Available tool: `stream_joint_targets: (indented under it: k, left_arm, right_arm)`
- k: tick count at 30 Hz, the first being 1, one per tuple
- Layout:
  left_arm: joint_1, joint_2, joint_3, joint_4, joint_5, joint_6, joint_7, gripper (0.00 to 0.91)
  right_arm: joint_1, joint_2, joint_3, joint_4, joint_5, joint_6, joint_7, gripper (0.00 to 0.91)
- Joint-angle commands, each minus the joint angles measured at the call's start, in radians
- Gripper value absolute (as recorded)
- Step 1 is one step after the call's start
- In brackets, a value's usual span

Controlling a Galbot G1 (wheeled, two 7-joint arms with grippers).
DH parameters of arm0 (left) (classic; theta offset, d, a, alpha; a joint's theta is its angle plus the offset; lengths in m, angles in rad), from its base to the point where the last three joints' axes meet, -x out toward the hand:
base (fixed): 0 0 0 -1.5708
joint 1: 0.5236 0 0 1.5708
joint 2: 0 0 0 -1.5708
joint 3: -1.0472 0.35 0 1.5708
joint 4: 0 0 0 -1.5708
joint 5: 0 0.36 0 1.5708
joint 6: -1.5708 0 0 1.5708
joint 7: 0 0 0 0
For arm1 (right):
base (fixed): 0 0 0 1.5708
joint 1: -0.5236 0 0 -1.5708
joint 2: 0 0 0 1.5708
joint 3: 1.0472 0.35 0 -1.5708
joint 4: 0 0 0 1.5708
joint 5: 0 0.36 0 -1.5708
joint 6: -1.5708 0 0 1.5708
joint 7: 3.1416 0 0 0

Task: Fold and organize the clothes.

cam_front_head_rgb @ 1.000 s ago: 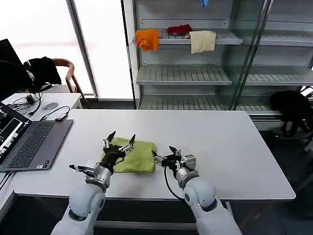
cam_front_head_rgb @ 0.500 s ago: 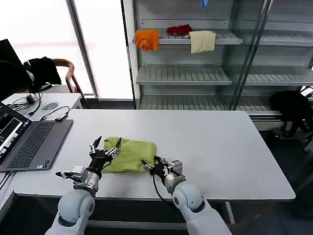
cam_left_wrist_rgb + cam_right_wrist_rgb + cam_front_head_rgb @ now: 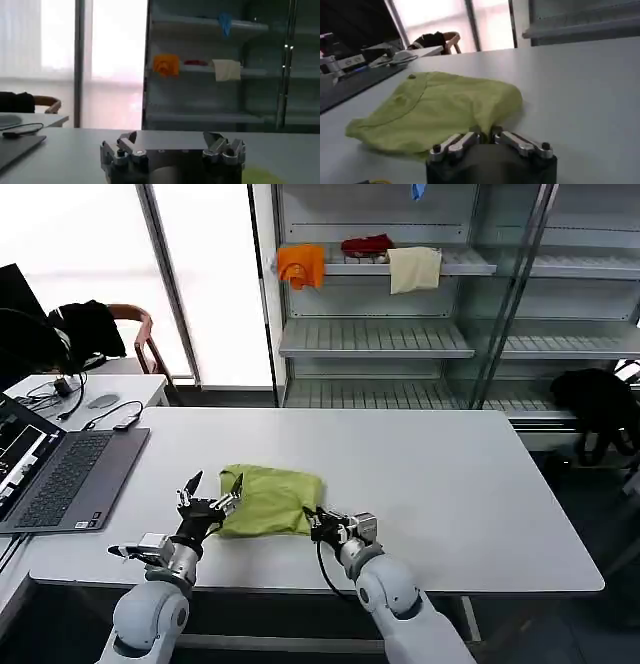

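**Both grippers at the folded T-shirt**

Your lime T-shirt (image 3: 270, 500) lies folded on the white table (image 3: 450, 484), near its front edge. Your left gripper (image 3: 210, 496) hovers spread wide at its left edge. Your right gripper (image 3: 318, 522) pinches its right front corner.

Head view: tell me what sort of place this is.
Probably a lab or office test room set up like a shop. A white table holds a folded yellow-green T-shirt, an open laptop sits to the robot's left, and empty metal display shelves stand behind with a few cloths.
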Motion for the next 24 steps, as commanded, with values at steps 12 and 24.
stream_joint_targets:
  k: [12,24]
  left_arm:
    - [0.002,-0.015,0.011,0.006,0.023,0.010,0.005,0.907]
    - [0.001,-0.024,0.009,-0.009,0.016,0.071,-0.004,0.907]
  right_arm:
    - [-0.062,-0.226,0.169,0.166,-0.026,-0.001,-0.042,0.000]
    - [-0.082,-0.237,0.160,0.189,-0.286,0.025,-0.086,0.907]
